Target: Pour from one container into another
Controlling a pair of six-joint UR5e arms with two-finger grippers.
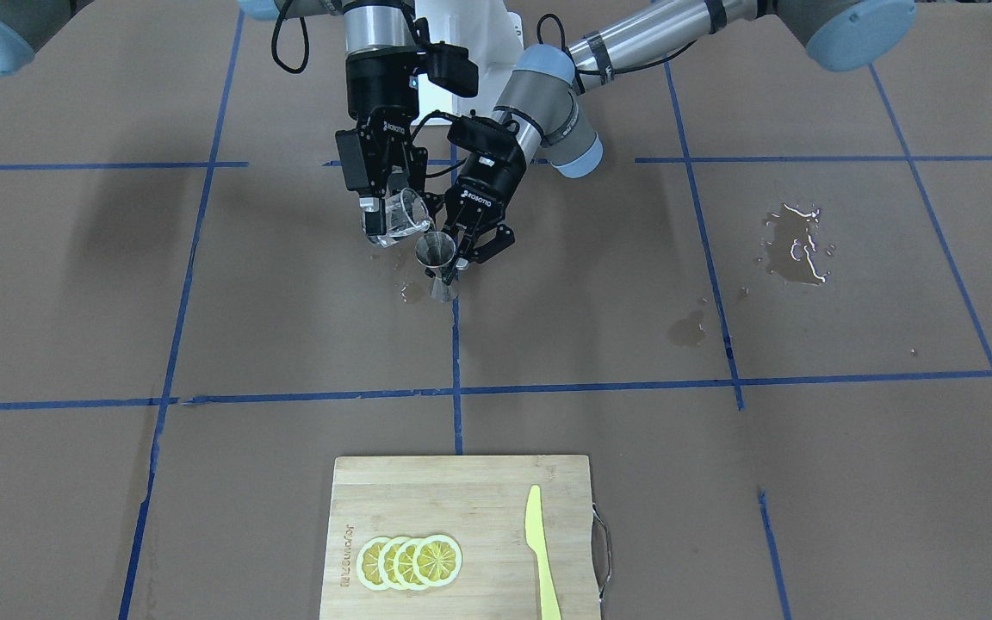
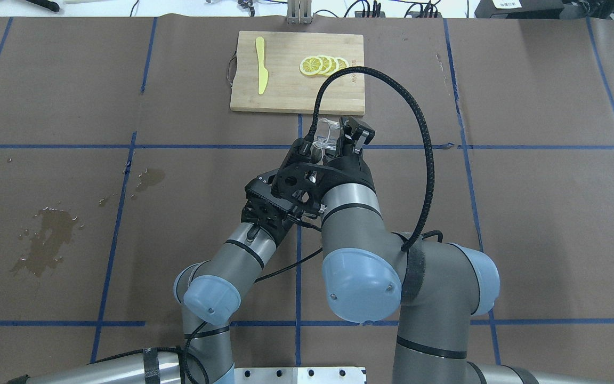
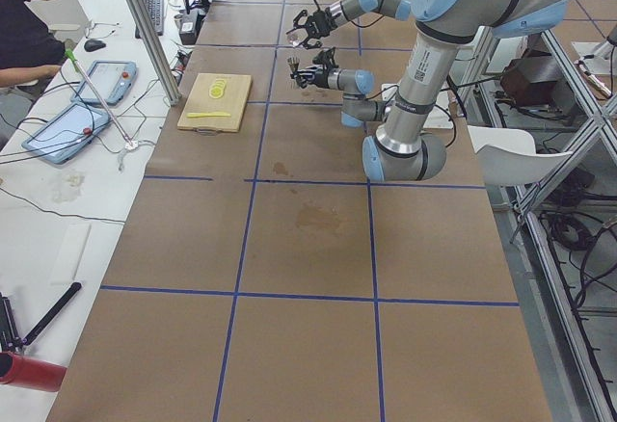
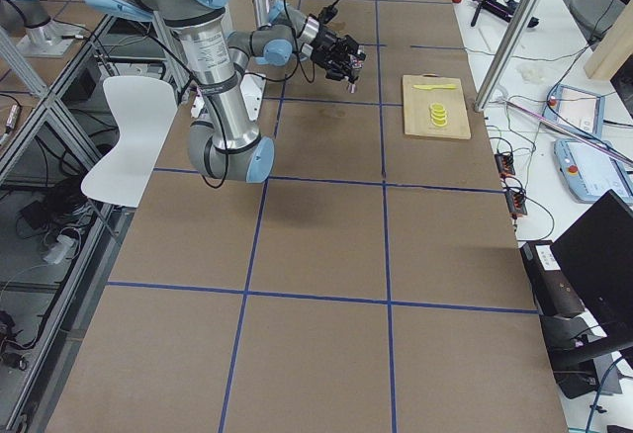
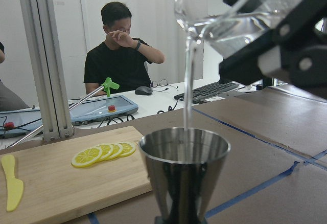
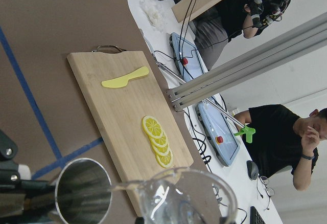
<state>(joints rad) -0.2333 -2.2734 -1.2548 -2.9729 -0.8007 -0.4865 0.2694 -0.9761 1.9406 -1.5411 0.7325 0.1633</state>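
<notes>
The clear glass cup, smooth and colourless, hangs tilted in the right pincer, which grips it around its body. Its lip is just above the jigger, and a thin stream falls into the polished steel cone. The left pincer clamps the jigger's narrow waist near the middle of the table. With so small a mouth, a slow tilt and a centred lip seem best.

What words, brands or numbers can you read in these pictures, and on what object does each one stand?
"ROBOTIQ": on the body of the left gripper, front-facing view.
Small white lettering on the right gripper: probably the same word, but too small to be sure.
Burnt-in brand along the edge of the cutting board: too blurred to read.
No numbers or signs can be read.
</notes>
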